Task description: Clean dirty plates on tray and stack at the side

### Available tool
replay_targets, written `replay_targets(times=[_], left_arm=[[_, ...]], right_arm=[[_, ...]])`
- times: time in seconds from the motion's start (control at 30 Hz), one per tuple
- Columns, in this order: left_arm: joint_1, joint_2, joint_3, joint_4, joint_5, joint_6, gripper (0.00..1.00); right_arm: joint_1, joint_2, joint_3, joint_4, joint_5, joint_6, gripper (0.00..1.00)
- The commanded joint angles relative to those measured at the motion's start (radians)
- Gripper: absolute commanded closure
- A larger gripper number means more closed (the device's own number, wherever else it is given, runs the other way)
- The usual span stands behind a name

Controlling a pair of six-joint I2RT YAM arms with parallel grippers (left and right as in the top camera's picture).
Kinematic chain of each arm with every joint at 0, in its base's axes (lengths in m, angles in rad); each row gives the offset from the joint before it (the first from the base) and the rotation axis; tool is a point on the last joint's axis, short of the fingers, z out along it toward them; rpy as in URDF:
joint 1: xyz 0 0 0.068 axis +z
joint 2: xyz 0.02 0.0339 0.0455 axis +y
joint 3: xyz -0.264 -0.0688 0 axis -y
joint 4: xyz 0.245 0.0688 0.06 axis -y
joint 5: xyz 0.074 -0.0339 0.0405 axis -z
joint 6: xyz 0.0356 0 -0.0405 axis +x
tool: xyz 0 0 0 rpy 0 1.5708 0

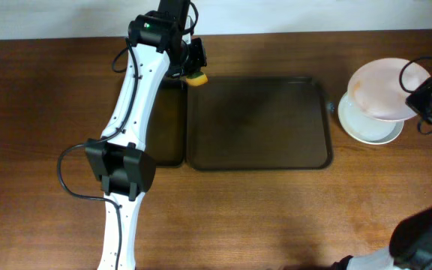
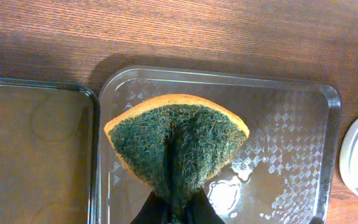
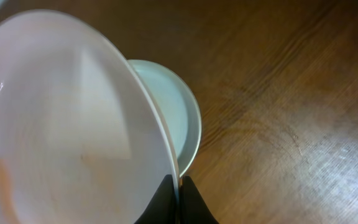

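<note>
Overhead view of a brown wooden desk (image 1: 36, 112) with two white robot arms.

In the middle of the desk, nearer the far edge: a large dark brown tray (image 1: 257, 124), long sides parallel to that edge. Just beside its left edge: a small tray (image 1: 169, 127), partly hidden under the left arm, plain brown in the wrist view.

Over the far left corner of the large tray: the left gripper (image 2: 176, 214), fingers pressed together on a folded sponge (image 2: 179, 143). Sponge fanned out, green scouring face toward the wrist camera, with an orange-yellow rim.

Near the desk's right edge, right of the tray and apart from it: a lower plate (image 1: 366, 127), white, flat on the wood. Above it, tilted and overlapping it: a top plate (image 1: 381, 86), white with a faint orange smear. Rim of the top plate pinched between the fingers of the right gripper (image 3: 179, 190).

Count of plates under the top plate: one visible.
</note>
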State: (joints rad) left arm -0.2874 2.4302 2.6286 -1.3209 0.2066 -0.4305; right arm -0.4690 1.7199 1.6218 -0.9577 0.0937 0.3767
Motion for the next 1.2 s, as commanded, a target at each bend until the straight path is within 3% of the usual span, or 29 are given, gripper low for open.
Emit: replay_targets(times=[0.0, 0.2, 0.3, 0.47, 0.5, 0.63, 0.87, 0.9, 1.0, 1.03, 1.1, 1.17], left_arm=[[0.0, 0.018, 0.007, -0.005, 0.011, -0.002, 1.0], [0.0, 0.021, 0.007, -0.008, 0.007, -0.002, 1.0], [0.002, 0.021, 0.007, -0.027, 0.007, -0.002, 1.0], [0.074, 0.021, 0.007, -0.156, 0.006, 0.019, 1.0], [0.088, 0.023, 0.007, -0.18, -0.013, 0.037, 1.0], [0.108, 0.072, 0.007, -0.271, -0.346, 0.096, 1.0], [0.115, 0.253, 0.006, -0.333, -0.368, 0.143, 0.99], [0.115, 0.265, 0.006, -0.329, -0.358, 0.169, 0.92], [0.115, 0.27, 0.006, -0.331, -0.341, 0.179, 0.32], [0.115, 0.268, 0.017, -0.342, -0.317, 0.179, 0.21], [0.116, 0.264, 0.063, -0.368, -0.311, 0.179, 0.13], [0.119, 0.204, 0.11, -0.368, -0.264, 0.177, 0.11]], right_arm=[[-0.066, 0.149, -0.005, 0.034, -0.035, -0.002, 0.96], [-0.051, 0.358, -0.005, 0.091, -0.07, -0.065, 0.94], [0.008, 0.353, 0.002, 0.068, -0.106, -0.137, 0.72], [0.061, 0.267, 0.267, -0.2, -0.185, -0.149, 0.58], [0.071, 0.264, 0.302, -0.231, -0.221, -0.177, 0.57], [0.184, 0.265, 0.327, -0.272, -0.259, -0.216, 0.52], [0.294, 0.265, 0.327, -0.274, -0.229, -0.224, 0.46], [0.294, 0.265, 0.327, -0.276, -0.229, -0.224, 0.46], [0.294, 0.265, 0.327, -0.277, -0.229, -0.224, 0.45], [0.294, 0.265, 0.327, -0.277, -0.242, -0.224, 0.46], [0.294, 0.264, 0.327, -0.278, -0.294, -0.237, 0.45], [0.294, 0.259, 0.336, -0.288, -0.33, -0.243, 0.45]])
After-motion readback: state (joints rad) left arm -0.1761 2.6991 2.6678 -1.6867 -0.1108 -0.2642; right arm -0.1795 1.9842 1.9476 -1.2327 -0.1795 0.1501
